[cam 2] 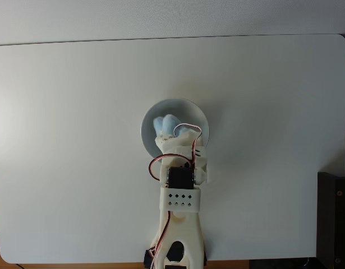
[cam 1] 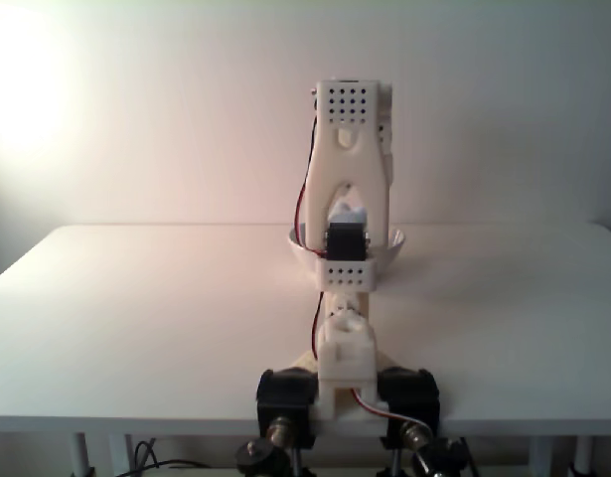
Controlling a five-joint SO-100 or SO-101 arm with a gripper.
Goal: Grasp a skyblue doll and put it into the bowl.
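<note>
In the fixed view from above, the doll (cam 2: 168, 124) lies inside the bowl (cam 2: 189, 110), around the bowl's middle, a little to the left, a pale-blue fluffy lump partly covered by the arm's front end. The bowl stands near the middle of the white surface (cam 2: 71, 140). The arm (cam 2: 180, 197) reaches up from the bottom edge of that view, its red and white wires looping over the bowl's near rim, and the fingers (cam 2: 171, 137) sit right over the doll; the arm's body hides them, so I cannot tell how far open they are or whether they have hold of the doll. In the fixed view from behind the base, the arm (cam 1: 350, 149) stands upright and folded forward, blocking the middle of the bowl (cam 1: 394, 243), whose rim shows on either side of it. The surface (cam 1: 136, 318) there is bare and white before a pale wall.
</note>
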